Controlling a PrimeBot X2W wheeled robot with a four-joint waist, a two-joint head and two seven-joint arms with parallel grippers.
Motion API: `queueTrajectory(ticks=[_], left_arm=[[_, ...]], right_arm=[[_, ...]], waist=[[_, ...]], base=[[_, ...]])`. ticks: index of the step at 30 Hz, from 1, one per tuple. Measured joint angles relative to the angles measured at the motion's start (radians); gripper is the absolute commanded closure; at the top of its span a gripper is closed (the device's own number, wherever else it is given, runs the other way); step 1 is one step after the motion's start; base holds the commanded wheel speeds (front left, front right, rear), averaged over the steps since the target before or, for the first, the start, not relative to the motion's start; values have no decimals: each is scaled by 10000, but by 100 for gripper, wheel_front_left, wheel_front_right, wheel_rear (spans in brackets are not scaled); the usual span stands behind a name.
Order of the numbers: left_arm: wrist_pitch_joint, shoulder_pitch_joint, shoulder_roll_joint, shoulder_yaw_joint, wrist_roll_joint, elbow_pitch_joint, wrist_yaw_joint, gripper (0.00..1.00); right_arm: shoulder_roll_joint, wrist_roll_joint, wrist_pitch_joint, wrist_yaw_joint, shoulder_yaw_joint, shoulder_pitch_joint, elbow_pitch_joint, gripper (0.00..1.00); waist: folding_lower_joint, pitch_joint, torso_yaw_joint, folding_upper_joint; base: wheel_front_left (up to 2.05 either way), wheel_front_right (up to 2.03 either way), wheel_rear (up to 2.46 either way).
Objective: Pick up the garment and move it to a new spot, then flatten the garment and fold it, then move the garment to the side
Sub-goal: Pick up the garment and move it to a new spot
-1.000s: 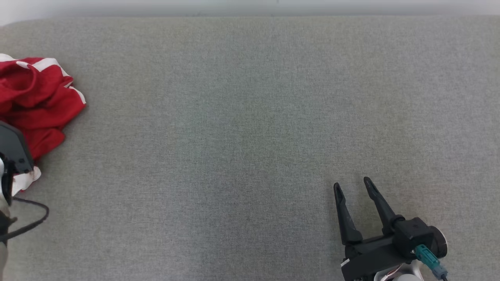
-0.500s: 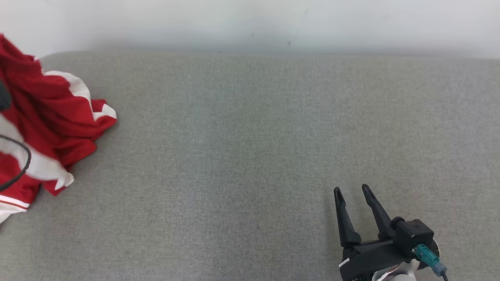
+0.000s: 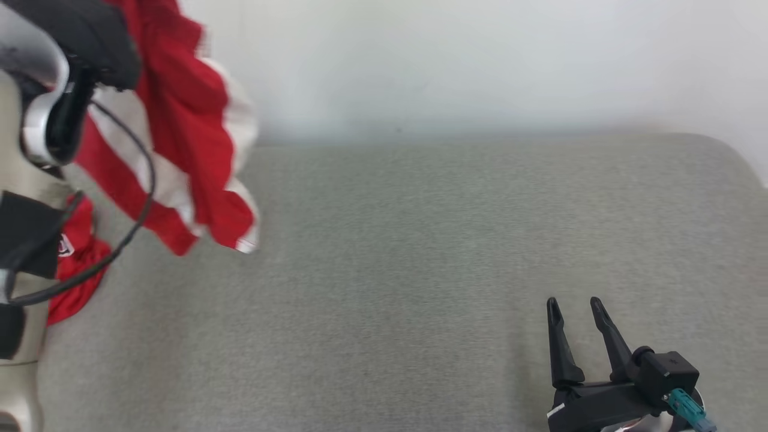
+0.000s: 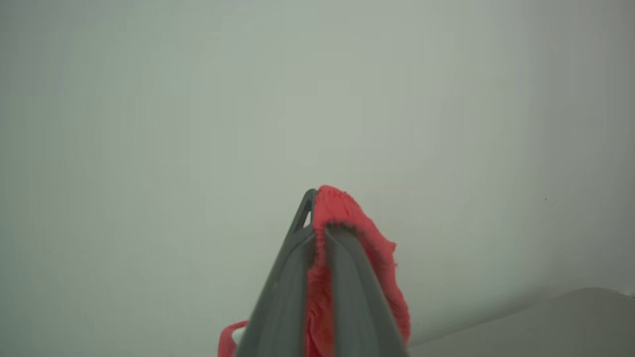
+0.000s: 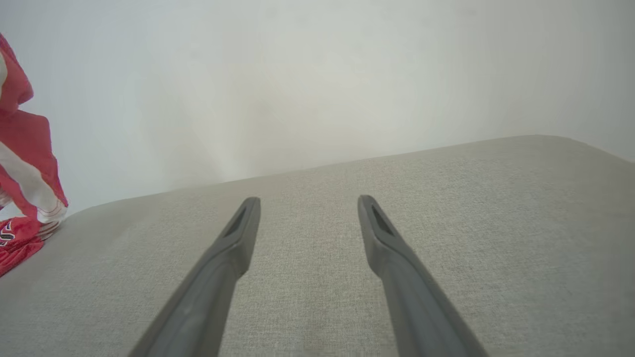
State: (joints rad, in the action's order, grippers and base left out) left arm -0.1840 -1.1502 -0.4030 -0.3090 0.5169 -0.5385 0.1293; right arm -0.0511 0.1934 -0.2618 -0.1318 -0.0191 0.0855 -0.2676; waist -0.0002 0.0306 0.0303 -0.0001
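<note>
Grey fabric-covered surface (image 3: 420,252) is stretching wide ahead of the right jaws and running off to the right of the left jaws. Red-and-white garment (image 3: 192,132) is hanging from the left jaws, raised high against the pale wall (image 3: 480,60). Its blurred folds are draping down below them, and a lower red end is seemingly resting on the surface beneath, far to the left of the right jaws.

By my reading the pick-up is done and the carry to a new spot is just beginning. Setting the garment down, flattening it, folding it and moving it aside are all waiting.

Left jaws are standing shut on the garment. In the left wrist view the two fingers (image 4: 352,297) are pressing nearly together, with a ridge of red cloth pinched between them and bulging over the tips. Right jaws are standing wide apart, low over the surface, their fingers (image 5: 218,277) holding nothing and touching no cloth. The tips are not brushing the surface.
</note>
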Motion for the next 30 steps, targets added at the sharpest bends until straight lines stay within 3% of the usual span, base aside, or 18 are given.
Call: queueTrajectory(ticks=[6,16,24,30], left_arm=[[-81,7,909,-443,763,863,0,100],[606,512,2213,-1315,347,238,-456,100],[-128,2548,2731,-1887,1325,-892,-161,100],[-629,3959,2510,-2512,1854,-598,-50,100]], right_arm=[[-4,12,-13,0,-31,-106,-19,0],[-2,100,-15,0,-61,-21,146,0],[-6,182,-15,0,-194,66,176,0],[-2,196,-15,0,-132,111,150,0]], waist=[[1,-206,-993,0],[1,33,-2088,0],[5,572,-1977,2],[4,651,-1430,1]], base=[[0,0,0],[0,0,0],[0,0,0],[0,0,0]])
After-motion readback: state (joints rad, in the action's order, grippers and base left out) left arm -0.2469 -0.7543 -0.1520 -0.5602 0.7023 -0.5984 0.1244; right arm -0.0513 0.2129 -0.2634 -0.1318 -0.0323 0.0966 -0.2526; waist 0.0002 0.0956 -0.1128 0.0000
